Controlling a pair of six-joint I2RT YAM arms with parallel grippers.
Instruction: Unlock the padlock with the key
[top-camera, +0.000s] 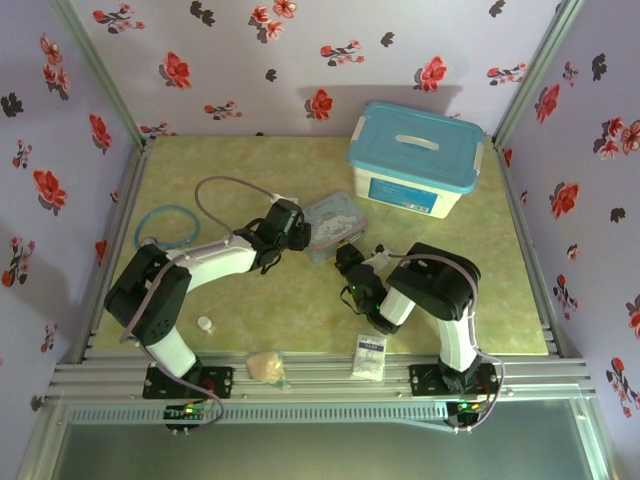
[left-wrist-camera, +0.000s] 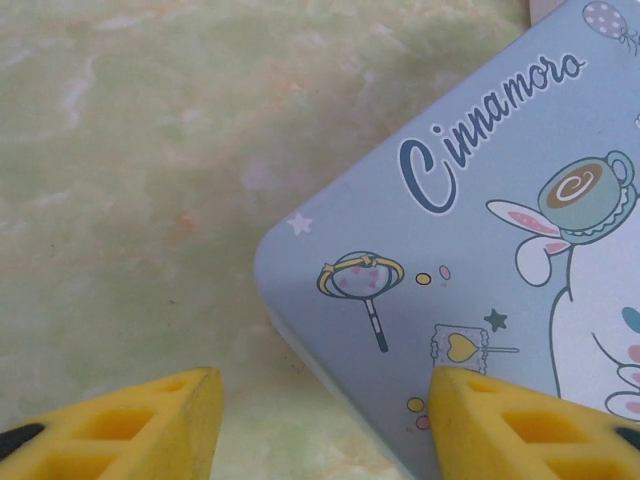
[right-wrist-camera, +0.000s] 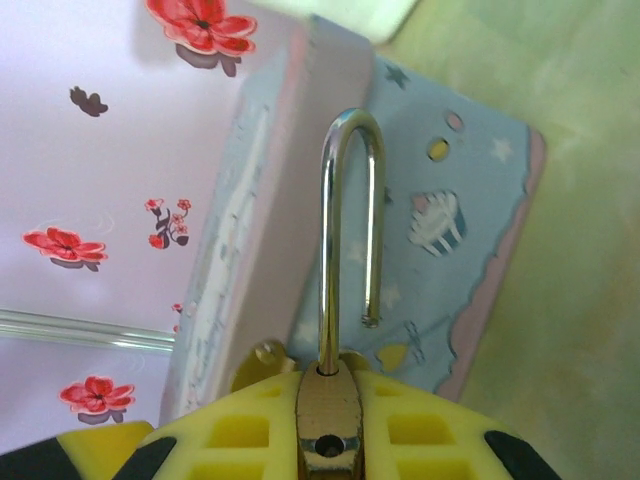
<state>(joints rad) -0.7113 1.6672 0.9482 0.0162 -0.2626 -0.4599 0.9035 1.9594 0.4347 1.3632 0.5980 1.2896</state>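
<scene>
The right tool (right-wrist-camera: 328, 445) gripped the padlock (right-wrist-camera: 327, 405) by its body at lower centre, likely to keep the upright shackle (right-wrist-camera: 352, 125) clear; its short leg stood free. The left tool (left-wrist-camera: 325, 420) hung wide open, empty, over a corner of the tin (left-wrist-camera: 480, 260).

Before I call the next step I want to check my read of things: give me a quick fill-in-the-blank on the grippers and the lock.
The right gripper is ___ on the padlock.
The padlock's shackle stands ___, one leg out of the body.
The left gripper, above the tin's corner, holds ___.
Missing words: shut; open; nothing.
</scene>
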